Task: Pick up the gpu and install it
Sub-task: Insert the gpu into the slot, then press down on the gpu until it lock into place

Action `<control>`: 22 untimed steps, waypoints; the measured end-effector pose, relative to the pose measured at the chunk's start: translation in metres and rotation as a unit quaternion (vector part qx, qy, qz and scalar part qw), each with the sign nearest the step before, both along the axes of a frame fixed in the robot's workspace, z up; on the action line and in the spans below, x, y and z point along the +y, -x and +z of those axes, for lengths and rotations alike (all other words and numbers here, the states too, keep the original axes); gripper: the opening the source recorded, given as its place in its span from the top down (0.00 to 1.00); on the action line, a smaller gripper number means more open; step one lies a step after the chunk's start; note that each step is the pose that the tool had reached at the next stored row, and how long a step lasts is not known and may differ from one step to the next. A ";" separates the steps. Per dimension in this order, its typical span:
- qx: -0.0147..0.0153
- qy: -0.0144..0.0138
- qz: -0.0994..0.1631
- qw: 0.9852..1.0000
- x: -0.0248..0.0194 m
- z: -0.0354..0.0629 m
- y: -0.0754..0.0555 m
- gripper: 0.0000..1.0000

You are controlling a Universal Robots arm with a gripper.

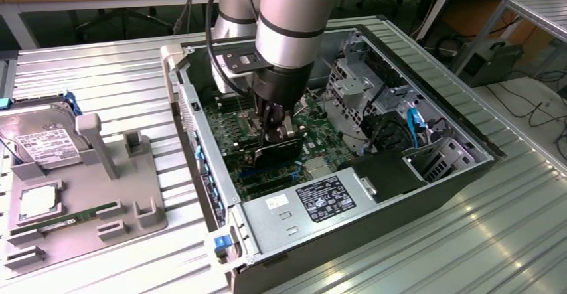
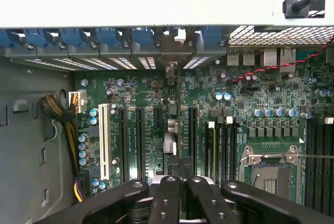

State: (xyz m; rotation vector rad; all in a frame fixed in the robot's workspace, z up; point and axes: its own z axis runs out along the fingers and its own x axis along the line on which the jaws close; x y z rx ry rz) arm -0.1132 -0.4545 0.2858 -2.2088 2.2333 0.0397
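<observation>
The gpu [image 1: 276, 153], a thin black card, stands on edge on the green motherboard [image 1: 306, 118] inside the open computer case [image 1: 425, 181]. In the wrist view the gpu [image 2: 174, 130] is seen edge-on between the black slots, its silver bracket [image 2: 171, 51] at the case's rear wall. My gripper [image 1: 279, 133] hangs straight down over the card, shut, with the fingertips at its upper edge. In the wrist view my gripper [image 2: 178, 174] has its black fingers [image 2: 166, 192] drawn together over the card. They do not pinch the card; whether they rest on it is not visible.
A grey fixture [image 1: 133, 208] at the exterior view's left carries a hard drive [image 1: 40, 141], a green memory stick [image 1: 66, 218] and a chip [image 1: 36, 201]. Around the card are the power supply [image 1: 310, 201], the drive cage [image 1: 354, 88], a processor socket [image 2: 271, 166] and a cable bundle [image 2: 57, 112].
</observation>
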 end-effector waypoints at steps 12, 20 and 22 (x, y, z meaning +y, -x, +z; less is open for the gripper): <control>0.000 0.000 0.000 1.000 0.0000 0.0000 0.000 0.89; -0.001 0.000 0.000 1.000 0.0029 -0.0097 0.003 0.89; -0.002 0.000 0.000 1.000 0.0030 -0.0152 0.004 0.89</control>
